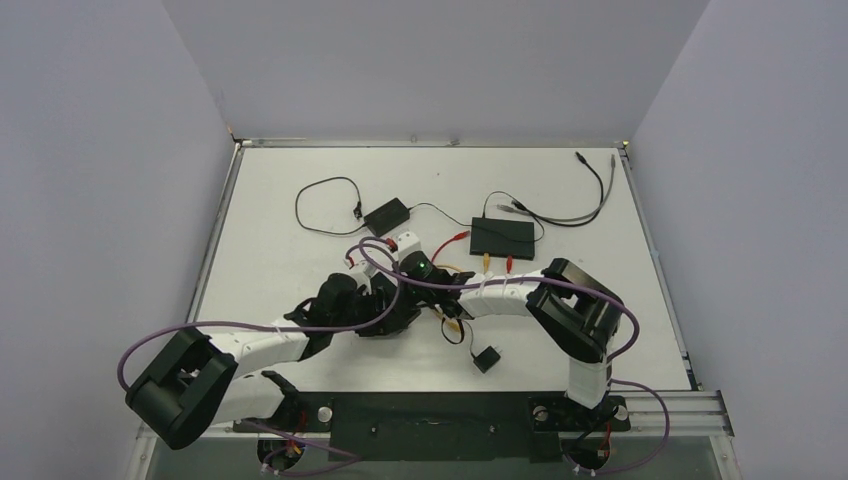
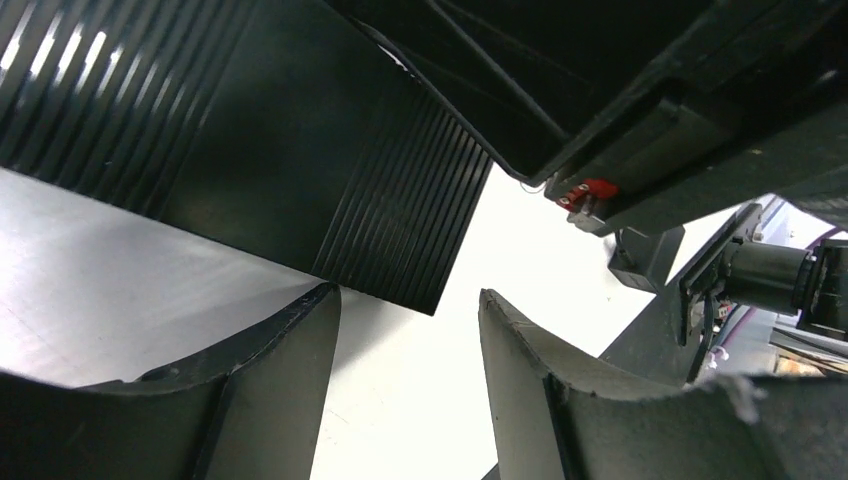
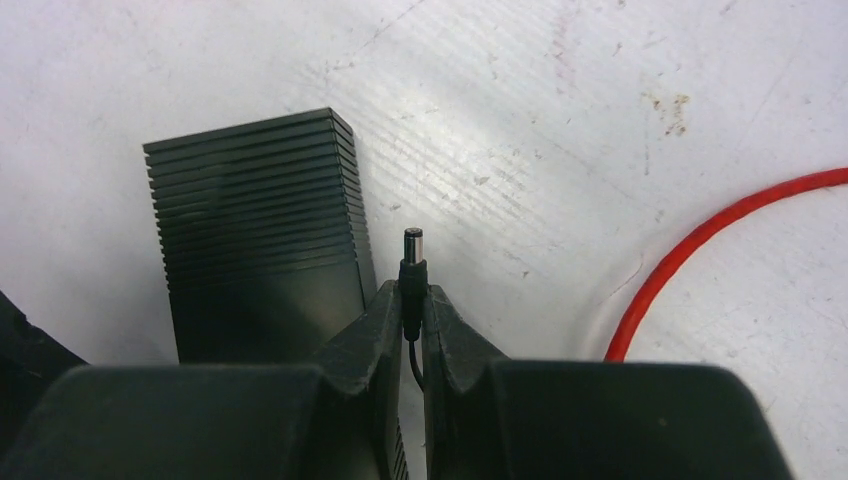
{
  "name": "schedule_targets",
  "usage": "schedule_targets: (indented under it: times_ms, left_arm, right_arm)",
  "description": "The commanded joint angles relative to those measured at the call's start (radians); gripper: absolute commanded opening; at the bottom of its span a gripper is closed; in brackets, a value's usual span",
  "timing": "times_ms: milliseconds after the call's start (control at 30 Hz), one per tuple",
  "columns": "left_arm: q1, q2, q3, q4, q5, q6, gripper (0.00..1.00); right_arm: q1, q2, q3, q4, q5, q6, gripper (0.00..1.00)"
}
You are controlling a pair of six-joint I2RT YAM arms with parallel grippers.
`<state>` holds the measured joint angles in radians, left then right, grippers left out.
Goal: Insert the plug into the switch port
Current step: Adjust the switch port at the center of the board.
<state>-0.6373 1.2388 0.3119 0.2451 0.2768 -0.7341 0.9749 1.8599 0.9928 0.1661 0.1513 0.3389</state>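
My right gripper (image 3: pixel 408 291) is shut on a small black barrel plug (image 3: pixel 413 262). The plug's metal tip sticks out past the fingertips, just above the white table. A black box with ribbed ends (image 3: pixel 255 210) lies right beside the plug on its left. My left gripper (image 2: pixel 408 291) is open over bare table, and the corner of the ribbed box (image 2: pixel 300 170) sits just beyond its left fingertip. A flat black box (image 1: pixel 503 236) with cables lies further back. I cannot tell which of the two boxes is the switch. No port shows.
A red cable (image 3: pixel 700 240) curves over the table right of the plug. A small black wall adapter (image 1: pixel 487 358) sits near the front, and a black power brick (image 1: pixel 386 213) with a looped cord at the back. Grey cables (image 1: pixel 570 215) trail towards the back right corner.
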Motion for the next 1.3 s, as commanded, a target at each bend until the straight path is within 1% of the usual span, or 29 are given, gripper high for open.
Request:
schedule_targets:
  times_ms: [0,133,233,367,467,567,667,800,967,1100,1267]
  left_arm:
    - [-0.028,-0.042,-0.031,0.059,-0.022,-0.054,0.51]
    - [-0.033,-0.084,-0.038,0.032,-0.025,-0.061,0.51]
    - [-0.033,-0.145,-0.035,-0.053,-0.038,-0.058,0.51]
    - [-0.033,-0.273,-0.034,-0.182,-0.1,-0.055,0.51]
    - [-0.033,-0.383,-0.021,-0.278,-0.141,-0.055,0.52]
    - [-0.033,-0.452,0.004,-0.363,-0.184,-0.054,0.52]
    - [-0.031,-0.504,0.03,-0.393,-0.18,-0.048,0.52]
    - [-0.032,-0.526,0.078,-0.421,-0.118,-0.041,0.52]
    - [-0.031,-0.541,0.09,-0.424,-0.011,-0.062,0.52]
    - [-0.031,-0.538,0.086,-0.421,0.054,-0.075,0.52]
    - [-0.031,-0.541,0.093,-0.459,0.021,-0.069,0.52]
  right_arm:
    - [0.002,-0.031,0.008,-0.038,-0.052,-0.056,0.0]
    - [0.001,-0.132,-0.043,-0.061,0.057,-0.065,0.0]
    - [0.003,-0.213,-0.109,-0.075,0.145,-0.079,0.0]
    - [0.018,-0.327,-0.187,-0.101,0.194,-0.082,0.0]
    - [0.055,-0.399,-0.245,-0.12,0.195,-0.078,0.0]
    - [0.1,-0.446,-0.294,-0.108,0.159,-0.081,0.0]
    - [0.142,-0.503,-0.351,-0.065,0.105,-0.088,0.0]
    - [0.17,-0.582,-0.421,-0.004,-0.037,-0.113,0.0]
    - [0.199,-0.674,-0.481,0.029,-0.126,-0.164,0.0]
    - [0.207,-0.699,-0.495,0.011,-0.143,-0.187,0.0]
    - [0.209,-0.658,-0.46,-0.064,-0.191,-0.188,0.0]
